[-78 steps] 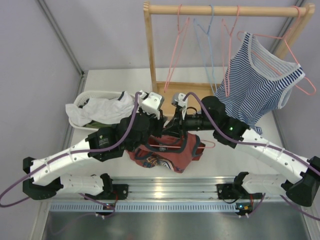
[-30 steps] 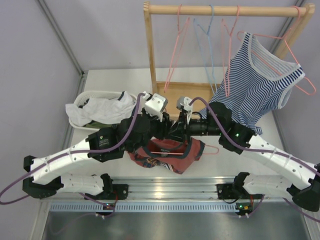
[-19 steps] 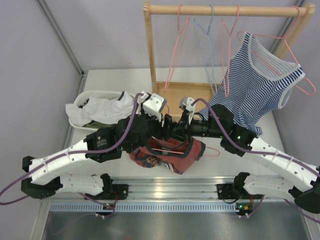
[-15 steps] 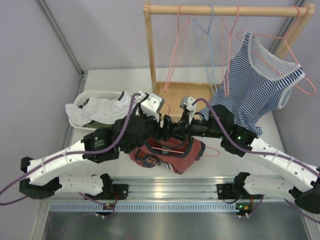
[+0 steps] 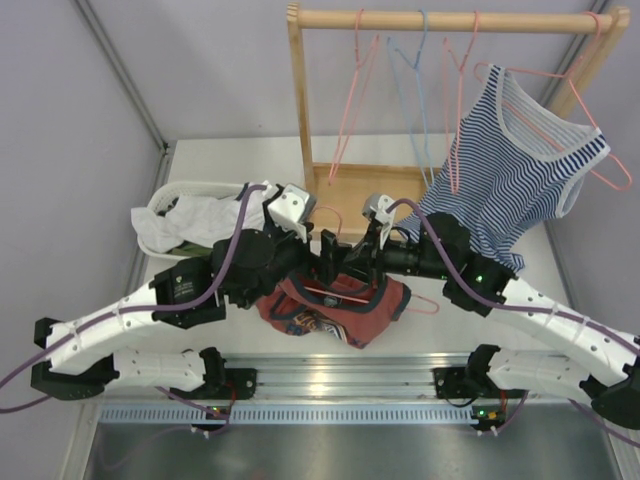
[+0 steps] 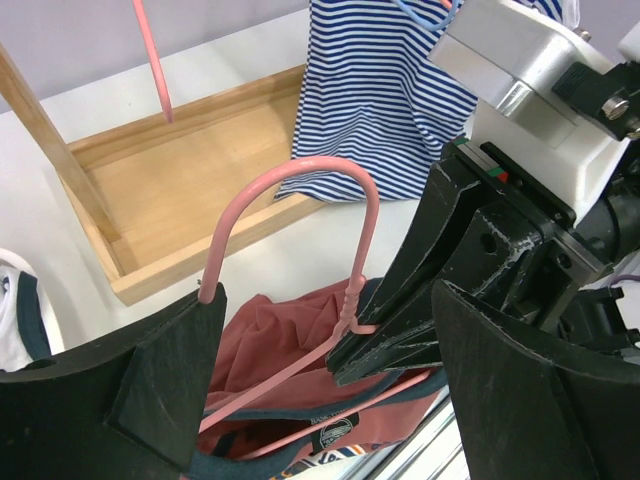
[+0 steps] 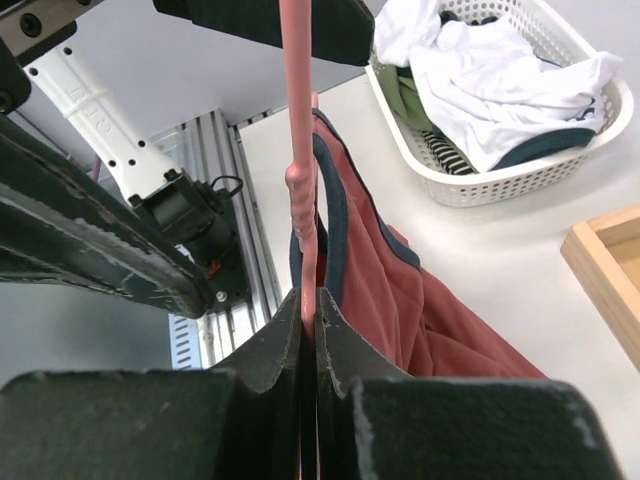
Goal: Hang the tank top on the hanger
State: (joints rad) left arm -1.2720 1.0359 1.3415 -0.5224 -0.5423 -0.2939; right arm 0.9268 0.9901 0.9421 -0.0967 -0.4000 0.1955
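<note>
The rust-red tank top (image 5: 340, 312) hangs crumpled low over the table's front, its navy-trimmed neck round the pink hanger (image 5: 347, 293). My right gripper (image 7: 310, 300) is shut on the hanger (image 7: 297, 150) just below its twisted neck, with the tank top (image 7: 400, 300) draped beside the jaws. My left gripper (image 6: 328, 300) is open wide, and the hanger's hook (image 6: 310, 165) rises between its fingers, by the left finger. The tank top (image 6: 270, 340) and the right gripper (image 6: 345, 365) show below the hook. From above, the left gripper (image 5: 325, 255) faces the right gripper (image 5: 348, 268).
A white basket (image 5: 160, 205) of clothes sits at the left. At the back stands a wooden rack (image 5: 300, 100) with a wooden base tray (image 6: 180, 200), bare pink and blue hangers, and a blue-and-white striped tank top (image 5: 510, 170) on the right.
My left gripper has opened wide and let go of the hanger's hook, its wrist drawing slightly left. The right gripper stays shut on the hanger.
</note>
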